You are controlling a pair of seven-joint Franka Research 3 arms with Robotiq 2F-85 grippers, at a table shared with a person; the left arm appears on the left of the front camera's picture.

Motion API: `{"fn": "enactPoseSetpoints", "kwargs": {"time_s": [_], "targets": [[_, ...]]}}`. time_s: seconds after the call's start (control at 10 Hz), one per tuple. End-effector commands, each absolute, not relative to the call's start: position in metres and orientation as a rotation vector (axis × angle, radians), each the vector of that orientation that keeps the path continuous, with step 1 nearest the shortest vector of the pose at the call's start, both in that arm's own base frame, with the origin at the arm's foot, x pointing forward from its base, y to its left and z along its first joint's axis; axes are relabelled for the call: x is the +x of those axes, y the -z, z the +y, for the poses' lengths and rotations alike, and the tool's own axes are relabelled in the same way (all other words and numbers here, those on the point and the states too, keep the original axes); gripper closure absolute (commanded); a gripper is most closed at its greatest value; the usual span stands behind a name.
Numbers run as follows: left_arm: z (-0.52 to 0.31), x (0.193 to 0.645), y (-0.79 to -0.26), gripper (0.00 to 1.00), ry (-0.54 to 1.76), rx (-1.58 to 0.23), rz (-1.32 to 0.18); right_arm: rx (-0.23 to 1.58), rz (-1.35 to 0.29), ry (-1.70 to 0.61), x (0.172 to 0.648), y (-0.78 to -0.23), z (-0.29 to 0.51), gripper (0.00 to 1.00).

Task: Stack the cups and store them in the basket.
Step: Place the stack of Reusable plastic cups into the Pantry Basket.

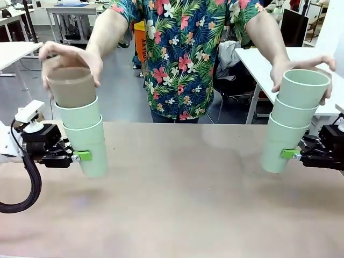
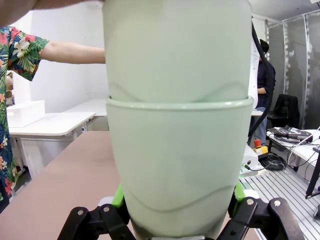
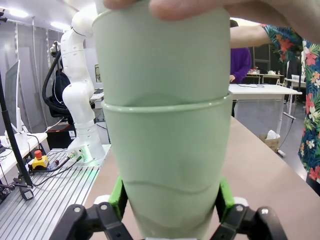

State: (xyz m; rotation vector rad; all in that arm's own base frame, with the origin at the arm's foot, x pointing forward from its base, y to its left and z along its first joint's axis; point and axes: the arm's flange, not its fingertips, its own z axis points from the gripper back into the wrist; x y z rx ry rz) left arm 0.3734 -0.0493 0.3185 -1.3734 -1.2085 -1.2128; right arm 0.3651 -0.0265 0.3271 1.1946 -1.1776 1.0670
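My left gripper is shut on the lowest mint green cup of a stack held above the table. A second mint cup sits in it, and a person's hand presses the tan-brown cup in on top. My right gripper is shut on the lowest mint cup of another stack, where the person's other hand holds the top mint cup. In the wrist views the green pads clamp each bottom cup. The basket is out of view.
The brown table stretches between the two stacks. The person in a floral shirt stands at the far edge with both arms spread. White tables stand behind.
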Motion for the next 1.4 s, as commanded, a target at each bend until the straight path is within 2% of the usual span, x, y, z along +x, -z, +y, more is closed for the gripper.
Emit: {"fn": "enactPoseSetpoints", "kwargs": {"time_s": [0.0, 1.3], "targets": [[-0.0499, 0.3728, -0.3202, 0.13, 1.215, -1.379, -1.214, 1.186, -1.195, -1.064, 0.3671, -0.3311, -0.0256, 0.14], [-0.0499, 0.3728, -0.3202, 0.13, 1.215, -1.379, -1.214, 1.186, -1.195, -1.064, 0.3671, -0.3311, -0.0256, 0.14]]}}
